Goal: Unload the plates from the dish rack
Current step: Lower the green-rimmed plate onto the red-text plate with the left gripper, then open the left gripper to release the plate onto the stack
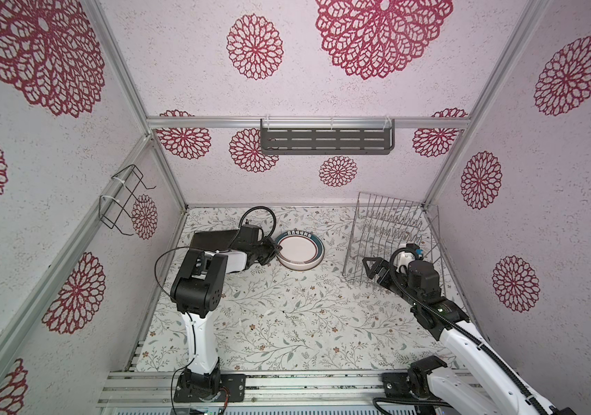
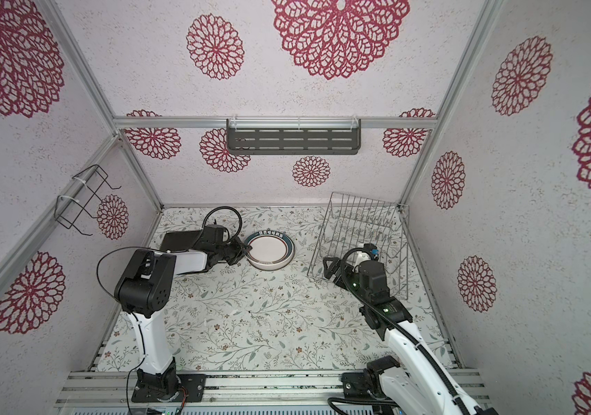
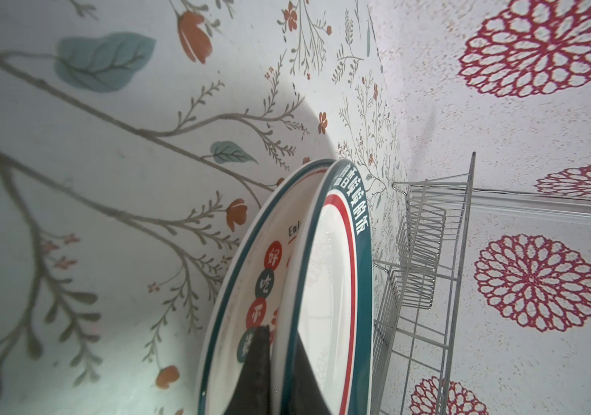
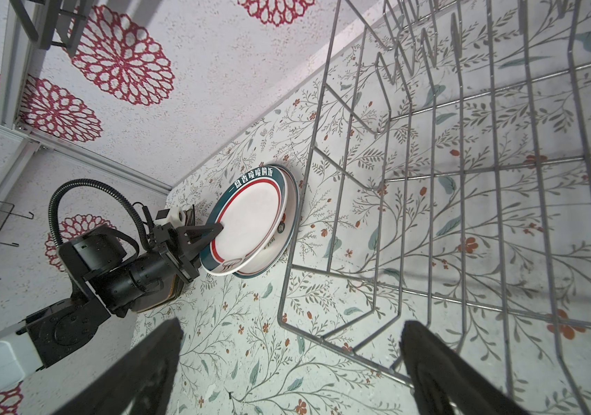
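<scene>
Right gripper (image 1: 376,268) gapes empty at dish rack (image 1: 387,212) near corner; we see rack bare. Left of rack, left gripper (image 1: 274,250) pinches teal-rimmed plate (image 1: 299,249), laid on red-character plate (image 3: 263,287). We judge last stacking step; next, release, retreat gently.

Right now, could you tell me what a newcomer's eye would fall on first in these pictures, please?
First, the round white teal-rimmed plate lying over another round white plate at the middle back, its rim pinched by the shut left tool. Next, the silver wire dish rack at back right, with no plate showing in it, and the open right tool at its near edge.
</scene>
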`<state>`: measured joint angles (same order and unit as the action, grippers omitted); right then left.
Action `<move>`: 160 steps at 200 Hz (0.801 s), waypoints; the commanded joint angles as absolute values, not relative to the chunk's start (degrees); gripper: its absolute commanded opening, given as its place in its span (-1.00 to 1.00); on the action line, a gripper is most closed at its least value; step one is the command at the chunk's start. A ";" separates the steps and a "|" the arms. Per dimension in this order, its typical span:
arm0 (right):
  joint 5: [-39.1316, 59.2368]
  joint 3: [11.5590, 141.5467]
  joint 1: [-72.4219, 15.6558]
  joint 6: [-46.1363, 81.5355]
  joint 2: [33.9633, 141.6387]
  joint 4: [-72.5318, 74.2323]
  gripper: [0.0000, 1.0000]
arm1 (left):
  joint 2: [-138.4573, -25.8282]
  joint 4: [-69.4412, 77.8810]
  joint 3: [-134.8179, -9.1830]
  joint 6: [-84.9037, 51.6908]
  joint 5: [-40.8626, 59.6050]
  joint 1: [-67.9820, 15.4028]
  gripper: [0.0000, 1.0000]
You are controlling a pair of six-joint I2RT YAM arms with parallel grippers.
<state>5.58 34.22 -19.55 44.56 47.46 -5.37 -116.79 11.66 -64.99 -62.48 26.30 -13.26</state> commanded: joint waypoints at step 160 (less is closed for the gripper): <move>6.43 34.28 -19.49 43.07 46.23 -3.86 0.98 | -116.37 7.56 -69.26 -60.37 24.80 -14.57 -0.80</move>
<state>5.85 34.22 -19.55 44.49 47.44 -5.28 -117.05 6.85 -67.48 -61.04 24.73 -14.09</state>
